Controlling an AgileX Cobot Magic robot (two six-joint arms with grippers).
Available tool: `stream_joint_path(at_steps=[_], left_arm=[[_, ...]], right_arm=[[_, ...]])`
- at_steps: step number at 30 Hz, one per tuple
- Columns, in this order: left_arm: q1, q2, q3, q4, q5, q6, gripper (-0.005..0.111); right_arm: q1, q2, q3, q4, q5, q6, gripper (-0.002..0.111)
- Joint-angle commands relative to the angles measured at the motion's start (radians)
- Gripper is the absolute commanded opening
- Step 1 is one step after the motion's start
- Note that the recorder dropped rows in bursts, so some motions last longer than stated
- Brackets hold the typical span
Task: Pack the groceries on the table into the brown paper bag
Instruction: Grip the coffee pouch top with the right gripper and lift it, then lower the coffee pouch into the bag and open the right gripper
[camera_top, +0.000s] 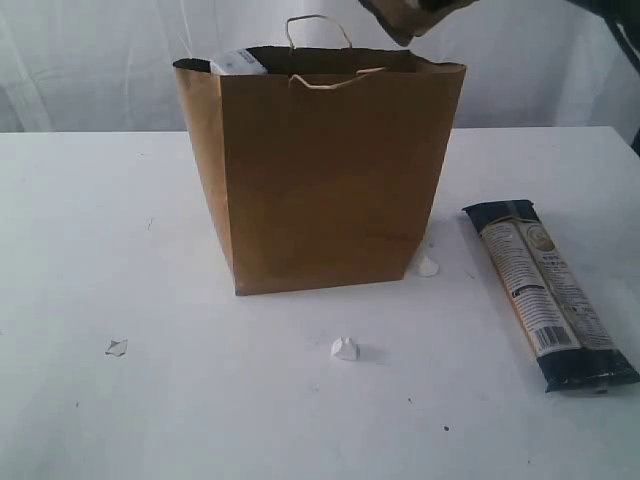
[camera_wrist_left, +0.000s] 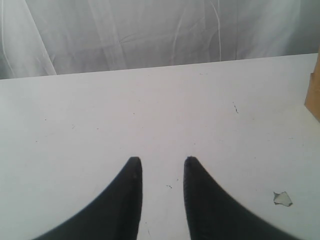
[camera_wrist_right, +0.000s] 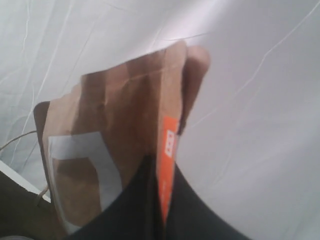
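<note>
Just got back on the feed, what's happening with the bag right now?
The right gripper is clamped on the brown pouch, holding it above the open top of the brown paper bag. The left gripper is open and empty over bare table. The long navy-tan packet lies on the table right of the bag, not yet packed.

You have one bag (camera_top: 330, 170) on one desk (camera_top: 120, 220), and the bag has two loop handles (camera_top: 322, 87). Count one packet (camera_top: 548, 297), one pouch (camera_top: 405, 18) and three white scraps (camera_top: 345, 348). One pale item (camera_top: 238, 62) shows at the bag's mouth; you can't count anything deeper inside.
</note>
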Motion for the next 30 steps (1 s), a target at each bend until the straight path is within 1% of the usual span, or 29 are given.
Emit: stream_joint_path(at_steps=[1,4,6,12,15,19,30], left_arm=[[0.004,-0.005,0.002,-0.01,0.0,-0.002,0.035],[0.004,-0.005,0.002,-0.01,0.0,-0.002,0.035],[0.004,-0.005,0.002,-0.01,0.0,-0.002,0.035],[0.004,-0.005,0.002,-0.01,0.0,-0.002,0.035],[0.004,-0.005,0.002,-0.01,0.0,-0.002,0.035],[0.004,-0.005,0.002,-0.008,0.0,-0.002,0.035],[0.004,-0.005,0.002,-0.008,0.0,-0.002,0.035]], right_arm=[[-0.001,0.009,-0.004,-0.117,-0.077,0.119,0.0],[0.006,0.011,-0.004,-0.246,-0.052,0.234,0.0],[0.017,0.011,-0.004,-0.31,-0.047,0.268,0.0],[0.028,0.018,-0.004,-0.378,-0.042,0.282,0.0],[0.028,0.027,-0.004,-0.448,-0.047,0.341,0.0],[0.028,0.036,-0.004,-0.586,-0.049,0.455,0.0],[0.028,0.061,-0.004,-0.983,-0.133,0.732,0.0]])
